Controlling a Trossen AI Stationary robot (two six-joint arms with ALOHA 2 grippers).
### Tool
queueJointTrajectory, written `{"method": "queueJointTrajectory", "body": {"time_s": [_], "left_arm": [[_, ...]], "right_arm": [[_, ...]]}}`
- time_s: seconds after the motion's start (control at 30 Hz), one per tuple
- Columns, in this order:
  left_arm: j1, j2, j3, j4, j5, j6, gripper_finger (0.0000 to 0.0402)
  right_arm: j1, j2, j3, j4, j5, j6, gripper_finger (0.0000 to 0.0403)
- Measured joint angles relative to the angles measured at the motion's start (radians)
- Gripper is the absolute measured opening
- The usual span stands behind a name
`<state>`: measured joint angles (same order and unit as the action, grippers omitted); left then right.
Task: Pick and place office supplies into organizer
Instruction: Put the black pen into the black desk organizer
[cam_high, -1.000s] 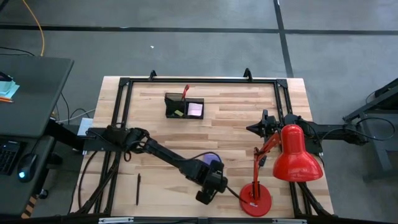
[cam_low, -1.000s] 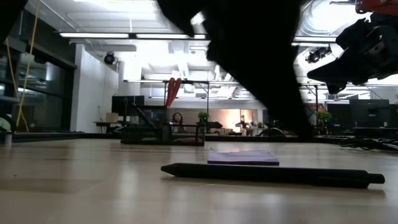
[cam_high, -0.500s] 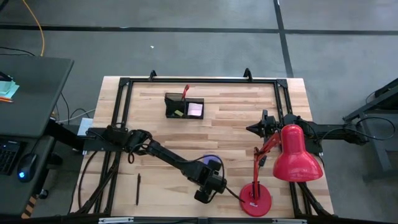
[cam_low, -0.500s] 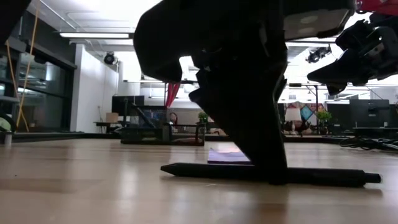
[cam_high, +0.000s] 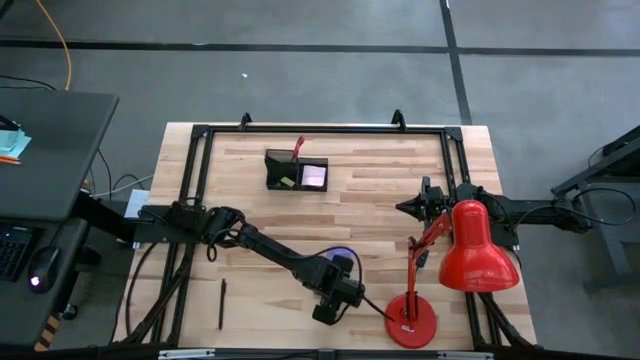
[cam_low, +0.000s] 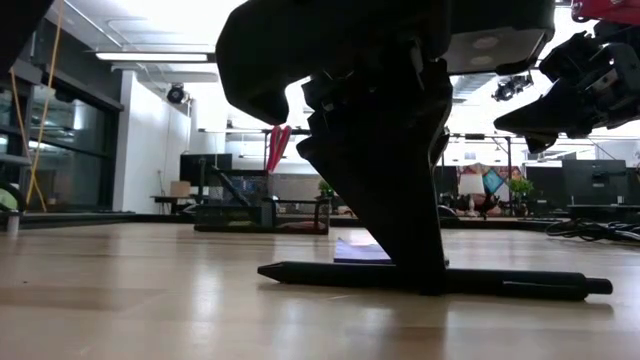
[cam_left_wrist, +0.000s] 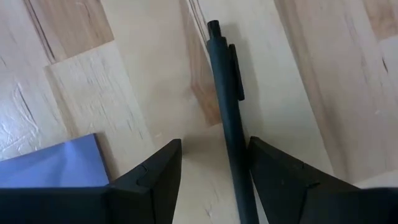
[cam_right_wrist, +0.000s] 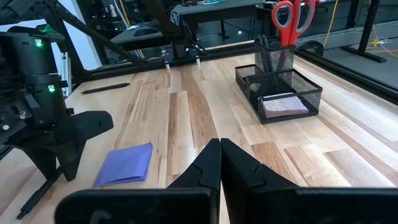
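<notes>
Left pincer (cam_left_wrist: 211, 165) straddles the black pen (cam_left_wrist: 229, 112) on the counter (cam_left_wrist: 74, 93), fingers apart, seemingly not clamped; closing off-centre could roll it away.

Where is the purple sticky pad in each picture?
High view: purple pad peeks out just behind the left arm's wrist, near the table's front.
Low view: a sliver behind the pen.
Left wrist view: corner beside one finger.
Right wrist view: lying flat.
Shared landmark: the left gripper.
</notes>
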<state>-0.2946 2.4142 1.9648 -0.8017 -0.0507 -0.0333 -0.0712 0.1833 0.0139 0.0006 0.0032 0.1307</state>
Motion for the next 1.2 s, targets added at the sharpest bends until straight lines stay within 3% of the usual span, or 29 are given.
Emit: {"method": "queueJointTrajectory", "body": {"time_s": [0.2, 0.8, 1.2], "left_arm": [[0.001, 0.0, 0.0, 0.0, -0.001, -0.005, 0.0159], [0.0, 0.0, -0.002, -0.003, -0.043, -0.047, 0.0013], [-0.001, 0.001, -0.003, 0.015, -0.117, -0.132, 0.0004]], "right_arm": [[0.0, 0.0, 0.0, 0.0, 0.0, 0.0, 0.0], [0.0, 0.0, 0.0, 0.0, 0.0, 0.0, 0.0], [0.0, 0.0, 0.0, 0.0, 0.0, 0.0, 0.0]]}}
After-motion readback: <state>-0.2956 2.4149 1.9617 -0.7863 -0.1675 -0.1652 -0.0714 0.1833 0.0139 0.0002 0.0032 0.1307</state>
